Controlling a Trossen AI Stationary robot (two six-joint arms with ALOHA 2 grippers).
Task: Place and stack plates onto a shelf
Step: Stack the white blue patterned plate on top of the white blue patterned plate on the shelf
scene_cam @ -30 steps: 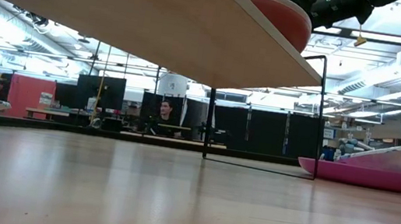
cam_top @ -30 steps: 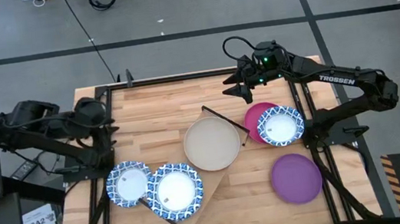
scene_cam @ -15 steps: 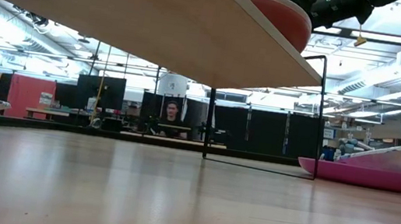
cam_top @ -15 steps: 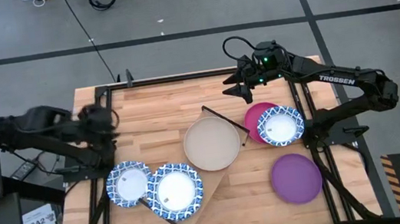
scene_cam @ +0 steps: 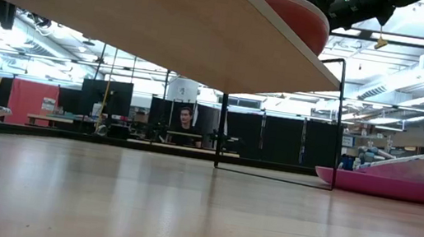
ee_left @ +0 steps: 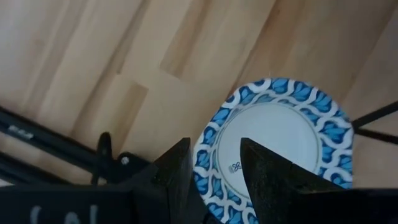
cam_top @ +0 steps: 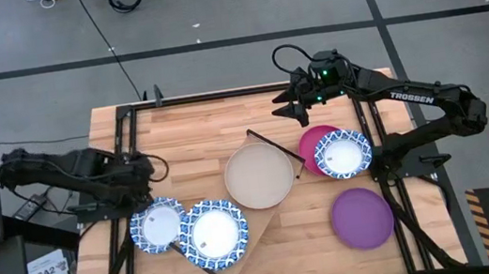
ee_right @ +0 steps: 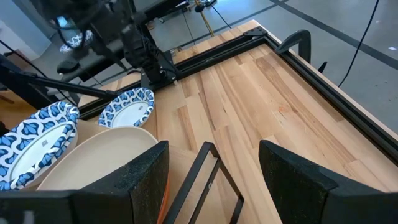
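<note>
Left gripper (ee_left: 211, 180), fingers apart, is hovering over the blue-rimmed plate (ee_left: 277, 146) on the table (cam_top: 187, 135) — a shallow rim grasp risks slipping.

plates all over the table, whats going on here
A two-arm robot is putting plates onto a shelf. The left gripper is open above the blue-rimmed plate lying on the table at its side, with nothing held. The right gripper waits open at the far edge. A beige plate and another blue-rimmed plate already sit on the shelf; magenta and purple ones remain on the table.
</note>
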